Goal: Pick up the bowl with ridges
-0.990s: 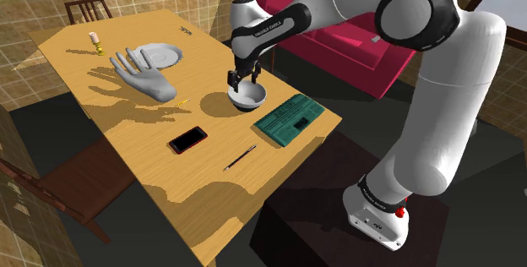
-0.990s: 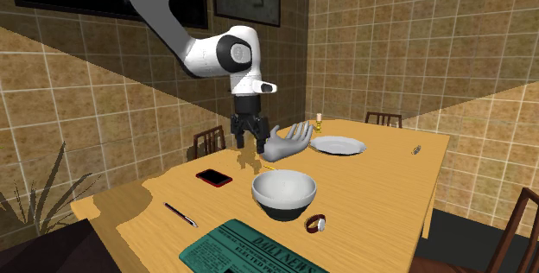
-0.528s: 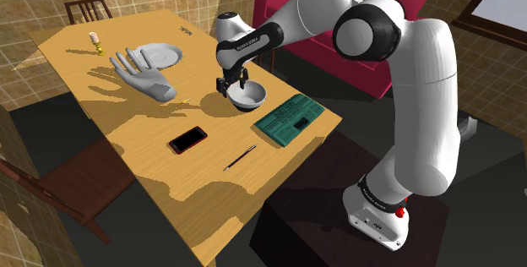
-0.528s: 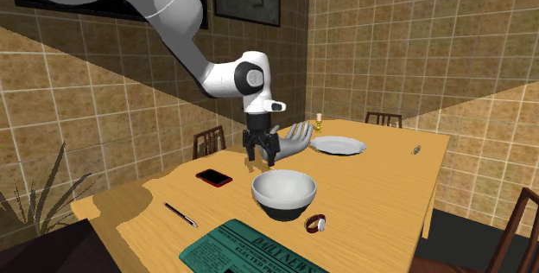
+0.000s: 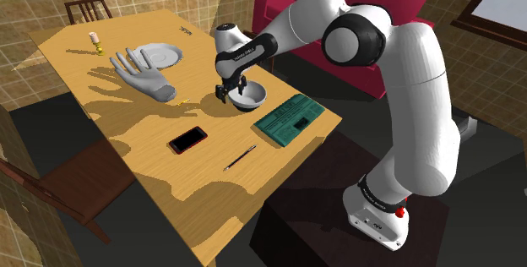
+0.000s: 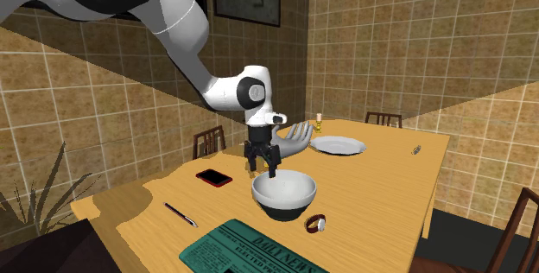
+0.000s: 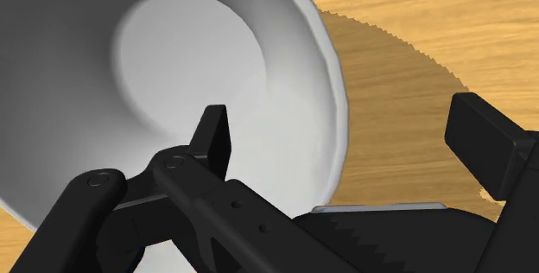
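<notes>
The spread pincer [image 7: 350, 133] straddles and partly hides the white bowl [image 7: 173, 47].

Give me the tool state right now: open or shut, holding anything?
The tool: open, holding nothing; its fingers straddle the rim of the white bowl, one inside, one outside.

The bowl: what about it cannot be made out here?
- Outer wall of the bowl, ridges: the wrist view faces its inside; too small in the shoulder view.
- Rim away from the gripper: cut off by the wrist view's edge.
- Rim nearest the gripper: hidden by the gripper's body.
</notes>
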You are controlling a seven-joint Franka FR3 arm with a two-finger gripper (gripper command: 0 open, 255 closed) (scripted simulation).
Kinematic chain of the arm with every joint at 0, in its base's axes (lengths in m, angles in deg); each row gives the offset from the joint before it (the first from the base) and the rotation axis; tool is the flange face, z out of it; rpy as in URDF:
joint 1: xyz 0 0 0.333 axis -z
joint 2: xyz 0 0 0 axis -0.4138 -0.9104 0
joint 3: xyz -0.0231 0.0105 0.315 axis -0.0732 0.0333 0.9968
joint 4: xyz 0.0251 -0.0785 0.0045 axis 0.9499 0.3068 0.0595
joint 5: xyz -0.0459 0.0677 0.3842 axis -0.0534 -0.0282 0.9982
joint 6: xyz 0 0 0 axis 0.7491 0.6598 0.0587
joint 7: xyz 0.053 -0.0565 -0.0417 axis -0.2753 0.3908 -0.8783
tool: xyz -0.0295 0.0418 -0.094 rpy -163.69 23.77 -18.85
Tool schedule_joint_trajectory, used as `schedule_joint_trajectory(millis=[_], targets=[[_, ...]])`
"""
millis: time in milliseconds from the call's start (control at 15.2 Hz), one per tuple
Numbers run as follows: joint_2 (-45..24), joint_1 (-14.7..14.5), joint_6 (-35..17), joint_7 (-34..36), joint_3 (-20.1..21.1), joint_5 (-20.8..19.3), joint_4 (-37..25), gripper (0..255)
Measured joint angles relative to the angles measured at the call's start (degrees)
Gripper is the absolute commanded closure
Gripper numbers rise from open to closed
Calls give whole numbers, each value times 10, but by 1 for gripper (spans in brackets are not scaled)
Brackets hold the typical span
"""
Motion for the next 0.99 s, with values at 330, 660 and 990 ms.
schedule_joint_trajectory(millis=[330, 660, 990], targets=[[-2, 0, -1, 0, 0, 0, -2, 255], [-2, 0, -2, 0, 0, 0, -1, 255], [21, 0, 17, -2, 1, 1, 3, 255]])
